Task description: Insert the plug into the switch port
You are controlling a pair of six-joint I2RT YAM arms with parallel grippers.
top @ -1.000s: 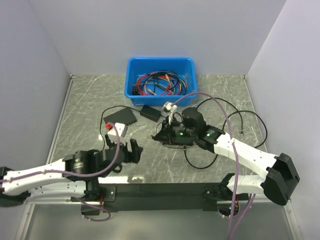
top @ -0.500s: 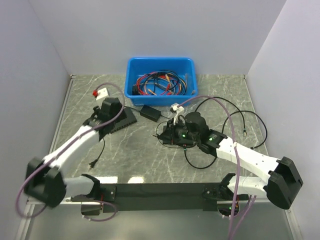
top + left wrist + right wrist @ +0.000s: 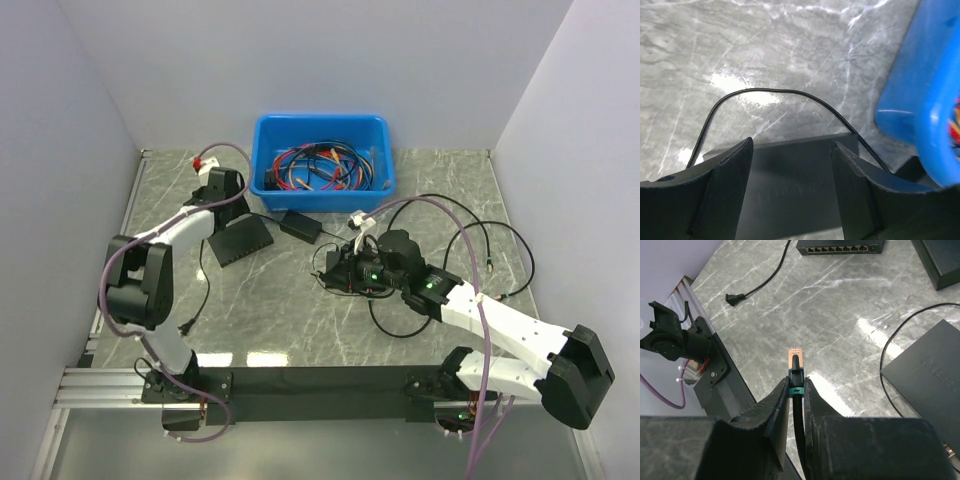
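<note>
My left gripper (image 3: pixel 791 150) just swung over the switch (image 3: pixel 240 242), open — right gripper (image 3: pixel 796 390) pinches the plug (image 3: pixel 794 360) well short.

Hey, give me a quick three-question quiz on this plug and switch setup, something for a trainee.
1. True or false: the right gripper is shut on the plug.
2. The plug's brass tip is: A inside a port, B apart from the switch, C hidden from view.
3. Fill in: the left gripper is ___ (open or shut).
Key: 1 true; 2 B; 3 open.
</note>
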